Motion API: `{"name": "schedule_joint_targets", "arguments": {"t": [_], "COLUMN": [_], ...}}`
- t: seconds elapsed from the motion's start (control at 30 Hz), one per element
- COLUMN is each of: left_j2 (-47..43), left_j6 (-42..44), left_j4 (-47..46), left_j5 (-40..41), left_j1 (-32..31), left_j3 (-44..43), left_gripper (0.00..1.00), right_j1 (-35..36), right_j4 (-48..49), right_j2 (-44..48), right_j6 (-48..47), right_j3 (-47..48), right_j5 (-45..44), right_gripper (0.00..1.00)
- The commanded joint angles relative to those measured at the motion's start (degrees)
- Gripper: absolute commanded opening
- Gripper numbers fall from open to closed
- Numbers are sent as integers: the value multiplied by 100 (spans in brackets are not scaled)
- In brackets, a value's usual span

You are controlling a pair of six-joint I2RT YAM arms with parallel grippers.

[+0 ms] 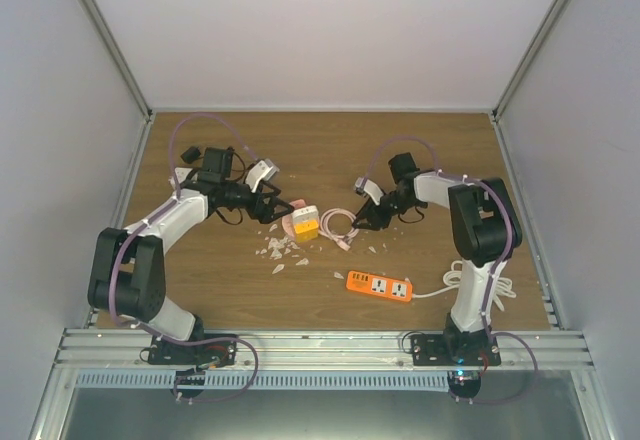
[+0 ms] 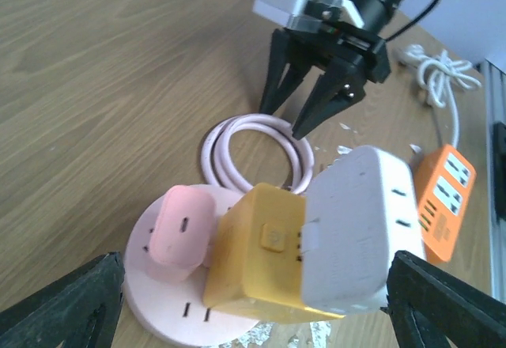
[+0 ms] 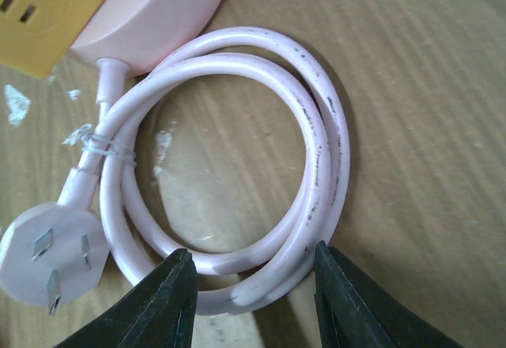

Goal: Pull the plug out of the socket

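A round pink socket (image 2: 154,304) lies on the table. A small pink plug (image 2: 183,225) and a yellow and white cube adapter (image 2: 316,237) sit in its top. My left gripper (image 2: 254,285) is open, with its fingers (image 2: 63,304) wide on either side of the socket and touching nothing. In the top view the left gripper (image 1: 275,206) is just left of the socket (image 1: 300,223). My right gripper (image 3: 253,265) is open and straddles the near loop of the socket's coiled pink cable (image 3: 316,142). The cable's three-pin plug (image 3: 47,257) lies loose on the table.
An orange power strip (image 1: 380,285) with a white cord (image 1: 455,282) lies at the front right. White scraps (image 1: 278,250) lie scattered in front of the socket. The right gripper also shows in the left wrist view (image 2: 312,99), behind the cable coil (image 2: 253,138).
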State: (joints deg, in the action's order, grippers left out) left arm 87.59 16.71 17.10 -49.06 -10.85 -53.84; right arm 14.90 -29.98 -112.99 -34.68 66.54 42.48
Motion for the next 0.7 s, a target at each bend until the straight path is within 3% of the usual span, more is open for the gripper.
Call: {"name": "schedule_joint_targets", "arguments": {"t": [0.0,0.23,0.53,0.67], "left_j2": [-198,-247,-588,-601], "left_j6": [1153,2129,2474,2563], "left_j4": [535,1145,969,1032], "left_j5": [-736,-668,191,605], "left_j1": [28,-18,-481,-790], "left_j3": [-271,-482,-270,-264], "left_gripper": [91,90,85,81], "right_j1": [163,142,212,437], "right_j4": [-365,58,538,913], "right_j2": [24,586,1060,1164], "right_j6": [-92,-378,-816,-830], "right_j3": [-261,-458,-24,24], "right_j5": [558,832,1476,1584], "right_gripper": [43,50,78,85]}}
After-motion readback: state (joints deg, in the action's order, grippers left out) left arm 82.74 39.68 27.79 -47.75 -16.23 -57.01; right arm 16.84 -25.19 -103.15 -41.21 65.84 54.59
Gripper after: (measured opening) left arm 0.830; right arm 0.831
